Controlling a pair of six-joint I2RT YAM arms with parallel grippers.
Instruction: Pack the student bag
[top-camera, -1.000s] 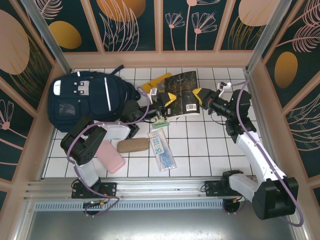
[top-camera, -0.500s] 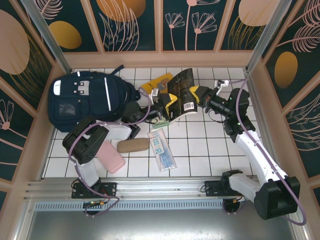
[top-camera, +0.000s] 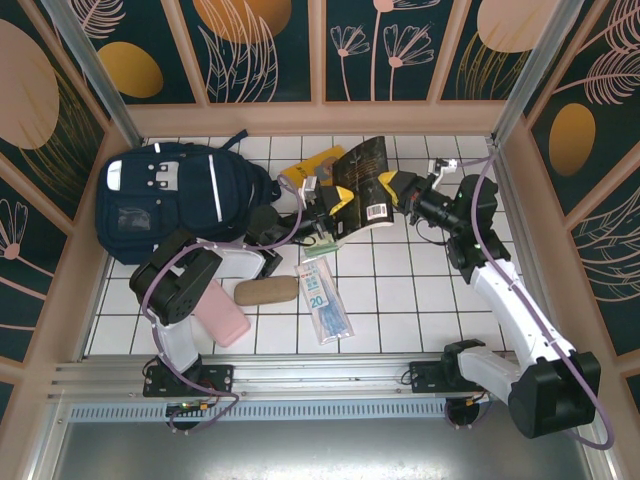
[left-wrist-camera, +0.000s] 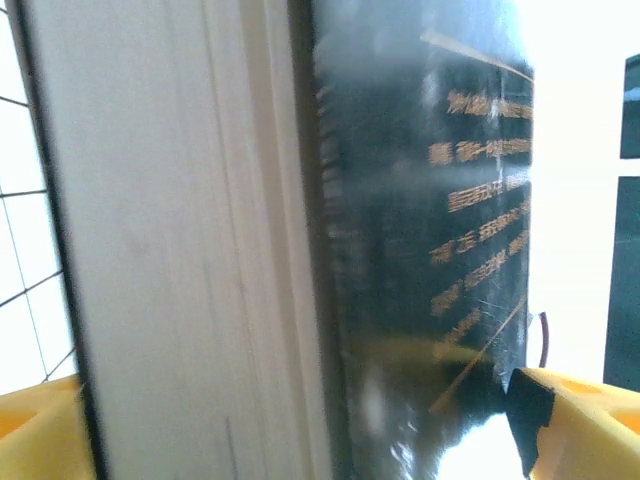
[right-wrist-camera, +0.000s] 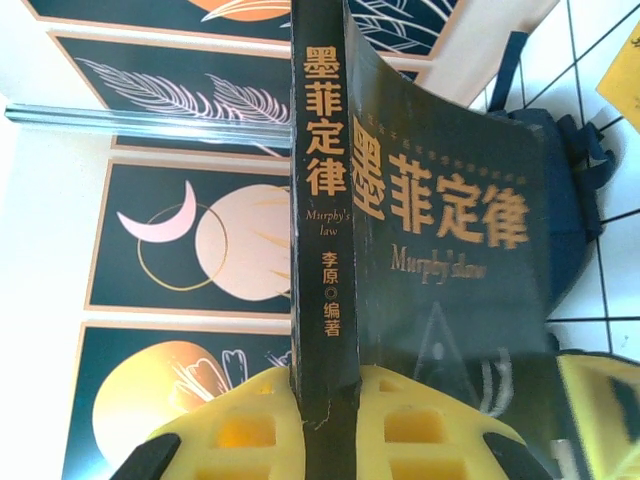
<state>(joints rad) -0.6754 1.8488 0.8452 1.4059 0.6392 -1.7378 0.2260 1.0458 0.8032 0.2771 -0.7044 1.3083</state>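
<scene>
The student bag, navy with white stripes, lies at the back left of the tiled table; its edge shows behind the book in the right wrist view. A black book with gold lettering stands tilted on edge in the middle back. My right gripper is shut on its spine, with a yellow finger pressed on each side. My left gripper stands open and wide at the book's lower left corner. The page block and cover sit between its yellow fingers.
A yellow item lies behind the book by the bag. Nearer the front are a brown case, a pink case, a clear packet marked 20 and a small green item. Panelled walls close in the table.
The right gripper has tipped the book from lying flatter to standing more on edge and shifted it slightly left. The left gripper's fingers have narrowed a little around it.
</scene>
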